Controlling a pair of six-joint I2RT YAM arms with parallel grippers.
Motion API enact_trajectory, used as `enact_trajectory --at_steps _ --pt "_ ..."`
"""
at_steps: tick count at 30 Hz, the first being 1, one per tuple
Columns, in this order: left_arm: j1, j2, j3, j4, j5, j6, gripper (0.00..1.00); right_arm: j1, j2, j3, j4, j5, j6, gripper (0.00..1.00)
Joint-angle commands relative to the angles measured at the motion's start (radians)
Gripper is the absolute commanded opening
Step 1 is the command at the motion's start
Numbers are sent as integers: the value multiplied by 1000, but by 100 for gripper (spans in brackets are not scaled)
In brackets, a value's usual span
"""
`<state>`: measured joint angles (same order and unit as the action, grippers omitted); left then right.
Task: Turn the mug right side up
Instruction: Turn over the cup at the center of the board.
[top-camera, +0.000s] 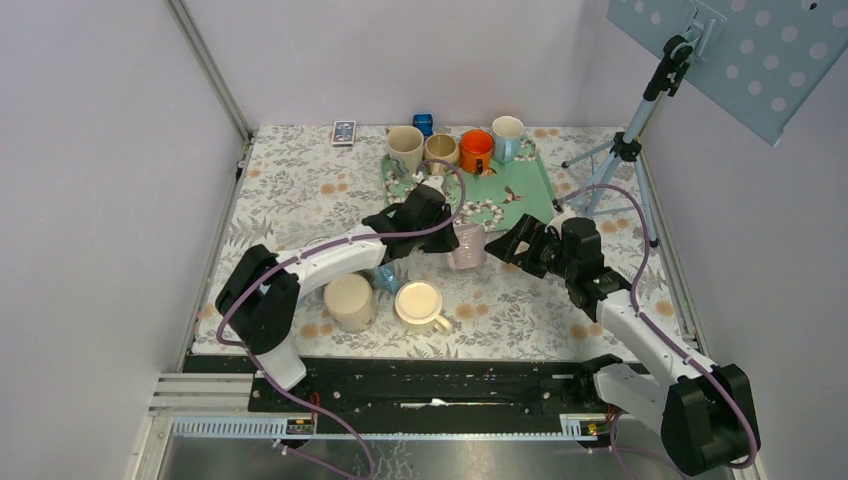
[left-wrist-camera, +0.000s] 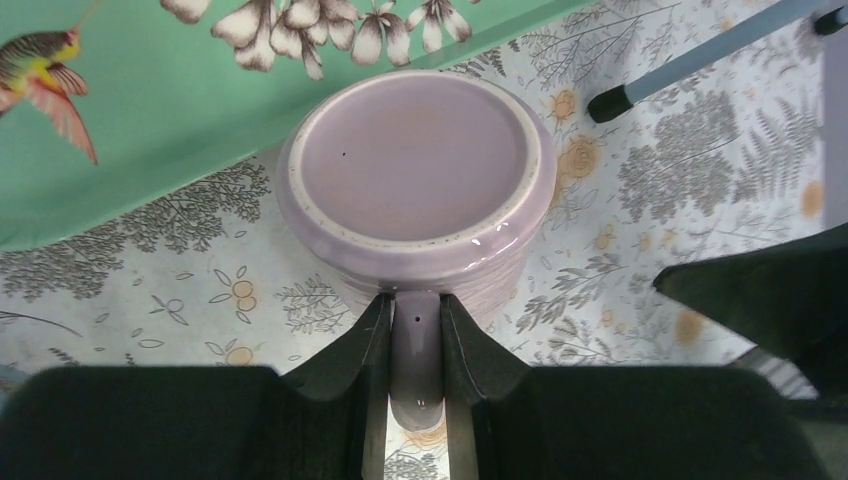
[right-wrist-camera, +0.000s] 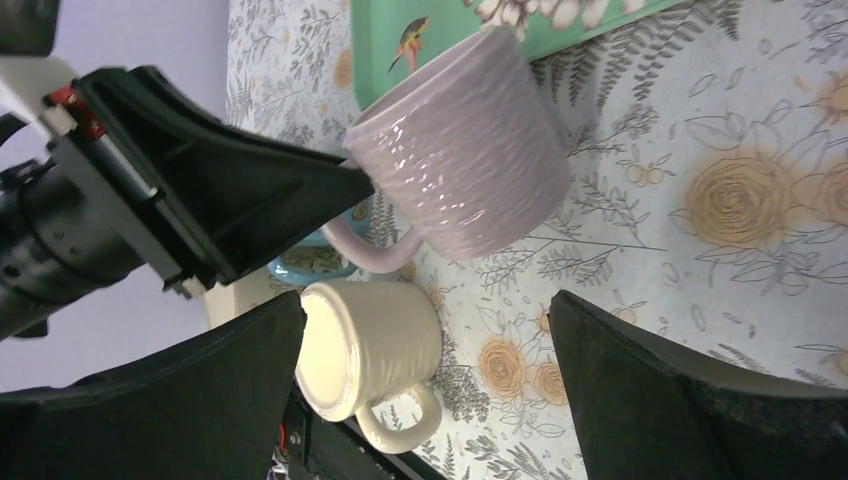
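The lilac ribbed mug (top-camera: 467, 246) is upside down beside the near edge of the green tray (top-camera: 524, 192). Its flat base (left-wrist-camera: 415, 160) faces up in the left wrist view. My left gripper (left-wrist-camera: 415, 312) is shut on the mug's handle (left-wrist-camera: 416, 355), one finger on each side. In the right wrist view the mug (right-wrist-camera: 465, 160) shows from the side, with the left fingers (right-wrist-camera: 235, 190) at its handle. My right gripper (top-camera: 512, 246) is open just right of the mug, holding nothing. Whether the mug's rim touches the cloth I cannot tell.
Two cream mugs (top-camera: 350, 301) (top-camera: 420, 303) stand upside down near the front edge, a blue one (top-camera: 385, 278) behind them. Several upright mugs, one of them orange (top-camera: 477, 151), line the tray's far side. A tripod (top-camera: 618, 150) stands at the right, a deck of cards at the back.
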<state>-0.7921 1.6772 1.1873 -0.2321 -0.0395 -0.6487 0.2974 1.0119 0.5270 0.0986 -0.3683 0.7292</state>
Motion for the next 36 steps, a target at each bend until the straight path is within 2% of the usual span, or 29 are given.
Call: enact_trajectory --at_steps 1,6,10,13,22,36 --pt "49 -76 -22 216 140 -168 0 47 -5 7 67 -14 24 100" --pt "102 -72 -89 359 276 -327 0 110 9 10 93 5 73 100" --pt "120 -64 -122 450 331 -413 0 146 49 4 127 7 141 97" --pt "122 -54 -140 506 359 -472 0 156 86 -22 218 -23 220 93" --pt "122 -17 -180 609 385 -606 0 178 148 -80 352 -33 382 79" --pt "120 25 -254 828 399 -801 0 177 150 -160 508 52 577 78"
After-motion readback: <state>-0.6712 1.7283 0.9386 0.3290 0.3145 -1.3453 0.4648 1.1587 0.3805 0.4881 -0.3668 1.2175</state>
